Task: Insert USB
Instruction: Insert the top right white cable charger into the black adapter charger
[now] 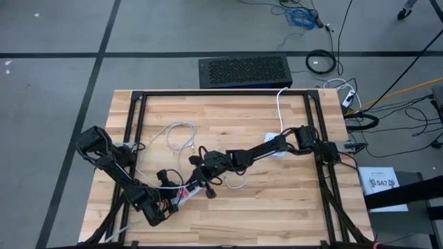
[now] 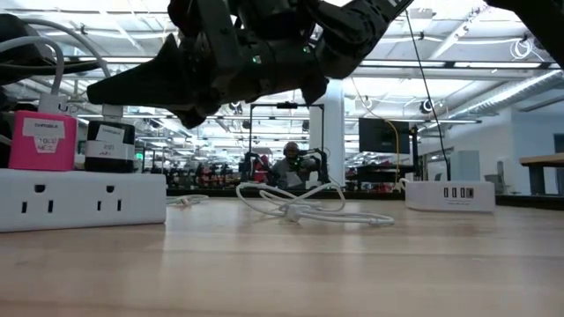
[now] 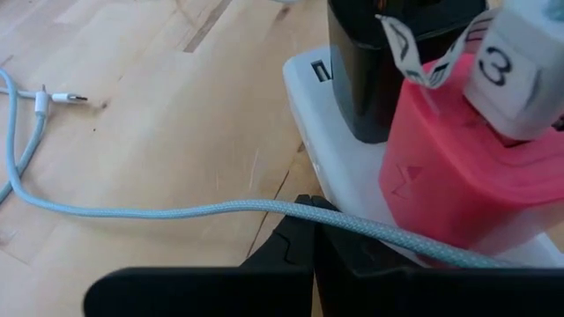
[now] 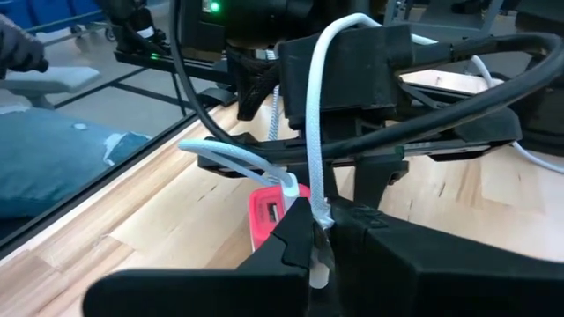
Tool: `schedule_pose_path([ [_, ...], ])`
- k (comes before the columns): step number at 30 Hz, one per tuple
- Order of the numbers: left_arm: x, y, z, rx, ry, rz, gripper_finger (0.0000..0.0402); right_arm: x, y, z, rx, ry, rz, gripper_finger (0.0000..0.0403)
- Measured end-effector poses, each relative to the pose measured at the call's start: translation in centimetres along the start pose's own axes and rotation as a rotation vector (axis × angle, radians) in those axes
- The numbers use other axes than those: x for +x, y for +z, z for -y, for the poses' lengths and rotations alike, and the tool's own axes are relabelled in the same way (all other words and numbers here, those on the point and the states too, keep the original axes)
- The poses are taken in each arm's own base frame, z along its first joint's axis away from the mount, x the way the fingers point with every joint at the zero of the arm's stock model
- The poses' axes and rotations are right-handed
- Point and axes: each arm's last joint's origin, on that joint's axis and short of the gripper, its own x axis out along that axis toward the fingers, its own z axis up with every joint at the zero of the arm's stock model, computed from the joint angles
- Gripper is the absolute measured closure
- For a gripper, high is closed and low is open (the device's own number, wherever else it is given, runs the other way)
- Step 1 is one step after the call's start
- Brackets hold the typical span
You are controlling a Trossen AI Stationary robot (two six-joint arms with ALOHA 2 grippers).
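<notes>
A white power strip (image 3: 352, 167) lies on the wooden table and carries a black charger (image 3: 388, 62) and a pink charger (image 3: 458, 167). A white plug marked 3 (image 3: 511, 70) sits on top of the pink charger. My left gripper (image 3: 308, 220) is beside the strip, shut on a pale braided cable (image 3: 159, 210). My right gripper (image 4: 322, 229) hovers over the black charger, shut on a white braided cable (image 4: 313, 132). In the high view the two grippers meet near the strip (image 1: 188, 195). The low view shows the strip (image 2: 79, 198) at the left. My left gripper pinches the pale braided cable (image 3: 295, 206) between its two fingertips, at a stretch running beside the power strip. The fingers lie across the cable, which trails slack over the table on one side. My right gripper pinches the white braided cable (image 4: 319, 207) near its plug end, between the fingertips. The cable loops up and over above the fingers, lifted clear of the table.
A loose white cable (image 2: 300, 207) lies coiled mid-table, with free plug ends (image 3: 62, 97) on the wood. A white USB hub (image 2: 449, 195) stands toward the right. A black frame rail (image 1: 131, 124) runs around the table. People sit in the room behind.
</notes>
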Motion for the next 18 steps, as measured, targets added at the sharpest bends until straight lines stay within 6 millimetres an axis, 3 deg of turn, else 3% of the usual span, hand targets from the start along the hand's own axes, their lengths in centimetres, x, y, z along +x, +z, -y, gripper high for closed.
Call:
schedule_pose_path([
  [11, 0.0, 0.0, 0.0, 0.0, -0.001, -0.001, 0.0401, 0.0, 0.0, 0.1, 0.051, -0.077, -0.007, 0.0403],
  [18, 0.0, 0.0, 0.0, -0.001, -0.003, -0.002, 0.0401, 0.3, 0.3, -1.1, 0.037, -0.091, -0.008, 0.0403],
])
